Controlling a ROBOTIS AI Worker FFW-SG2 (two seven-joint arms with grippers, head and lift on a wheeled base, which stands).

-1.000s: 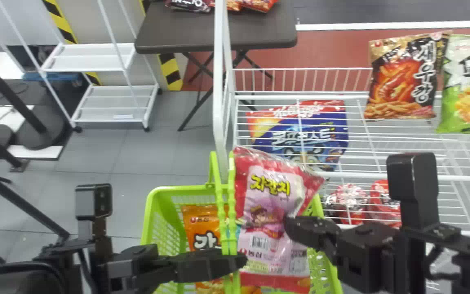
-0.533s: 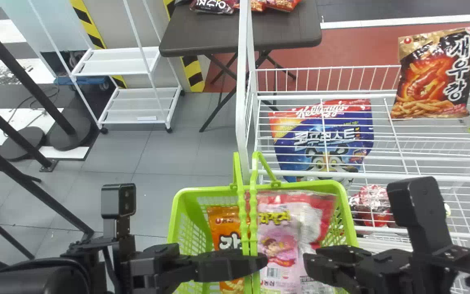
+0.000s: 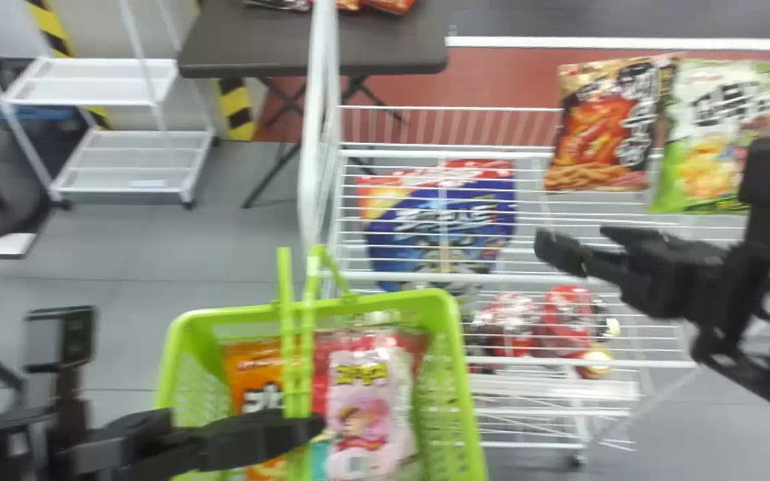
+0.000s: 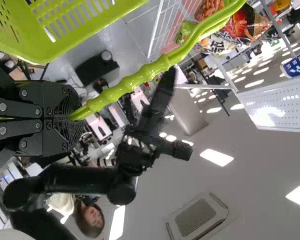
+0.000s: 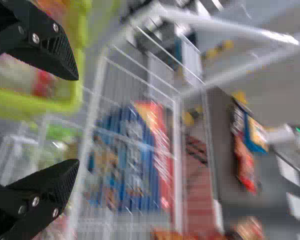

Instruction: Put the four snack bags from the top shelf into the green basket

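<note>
Hanging near the brown snack bag (image 3: pixel 595 133) and green snack bag (image 3: pixel 706 157) on the top shelf (image 3: pixel 425 276), the right claw (image 3: pixel 572 238) has its fingers apart. The orange snack bag (image 3: pixel 254 374) and pink snack bag (image 3: pixel 368 401) lie in the green basket (image 3: pixel 453 334), its handle (image 4: pixel 140 72) clamped by the left claw (image 3: pixel 308 427).

Glossy plastic and film against thin painted metal.
From where I stand, the basket (image 3: pixel 395 300) is smooth plastic, its handle (image 4: pixel 110 95) shiny and knobbly. Crinkled, glossy film wraps the pink bag (image 3: pixel 361 394) near the basket's far edge and the brown bag (image 3: pixel 595 137) near the far edge of the smooth metal-wire shelf (image 3: pixel 425 275). The table (image 3: pixel 258 47) looks matt.
</note>
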